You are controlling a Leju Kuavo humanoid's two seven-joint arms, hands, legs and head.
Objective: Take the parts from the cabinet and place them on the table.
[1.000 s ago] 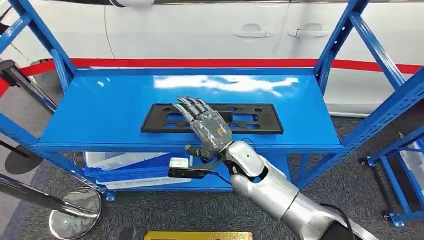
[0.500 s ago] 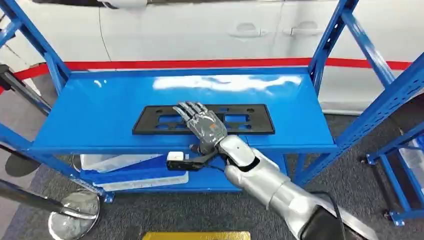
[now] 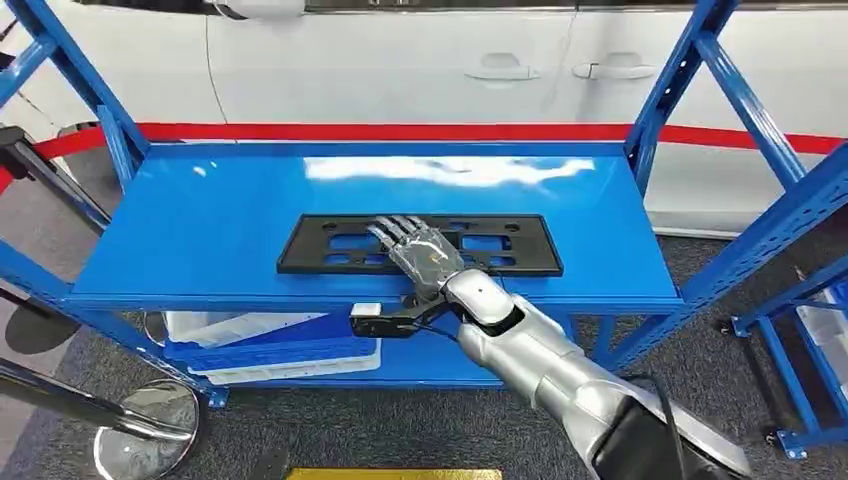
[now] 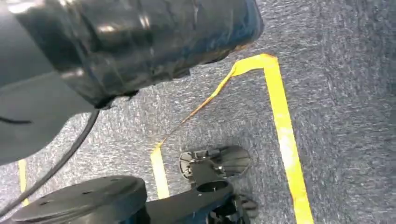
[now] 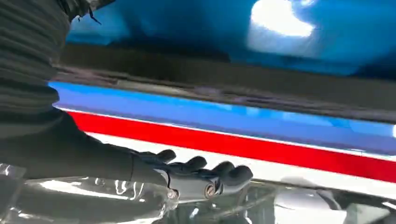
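— Where's the part?
— Black plate (image 3: 420,243), flat and slotted, lying lengthwise near the front edge of the blue shelf (image 3: 220,215). Not lifted yet.

— And the hand on it?
— Right hand (image 3: 420,250), reaching in from below, held palm-down over the middle of the plate, fingers (image 3: 392,230) stretched forward side by side, slightly apart. Hovering above it with a clear gap, not touching. Nothing clasped.

— Thumb under the edge?
— Cannot tell; hidden beneath the hand.

— Left hand?
— Arm hanging, its wrist camera looking down at grey carpet with yellow tape lines (image 4: 285,135). Fingers impossible to judge.

— How far along, then?
— Early, by the look of it. Part in the cabinet, no grasp made. Left to do: closing on the plate, lifting it out, carrying it to the table, setting it down.

— Anything around?
— White car (image 3: 500,70) with door handles behind the rack, a red stripe (image 3: 400,130) along it, white trays (image 3: 250,335) on the lower shelf.

— Labels, writing?
— None readable anywhere.
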